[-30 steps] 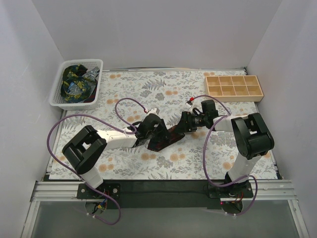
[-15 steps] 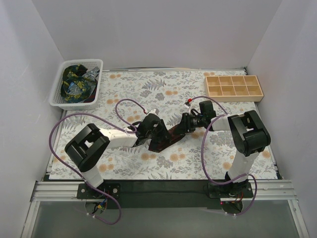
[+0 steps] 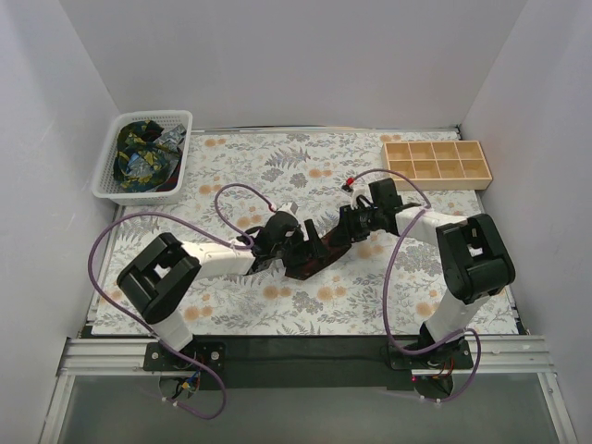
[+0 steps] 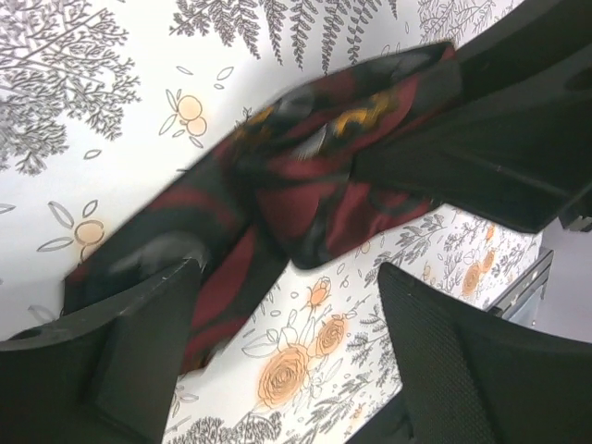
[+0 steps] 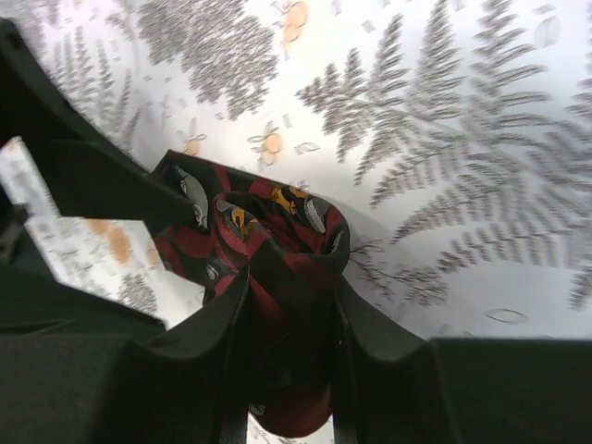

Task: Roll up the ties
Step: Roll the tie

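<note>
A maroon tie [image 3: 319, 257] with dark and yellow prints lies bunched on the floral cloth between my two grippers. My right gripper [image 3: 344, 229] is shut on its rolled end; in the right wrist view the roll [image 5: 277, 231] is pinched between the fingers of the gripper [image 5: 289, 324]. My left gripper [image 3: 303, 246] is open just left of it. In the left wrist view its gripper [image 4: 289, 305] straddles bare cloth, with the tie [image 4: 305, 194] just beyond the fingertips and partly under the left finger [image 4: 139, 351]. More ties [image 3: 141, 155] lie piled in a basket.
A white mesh basket [image 3: 109, 181] stands at the back left. A wooden tray [image 3: 435, 159] with several compartments stands at the back right. The floral cloth [image 3: 277, 305] covers the table. Purple cables loop above both arms.
My right gripper has closed on the tie's end, and the tie is now more bunched. My left gripper's fingers have spread beside it.
</note>
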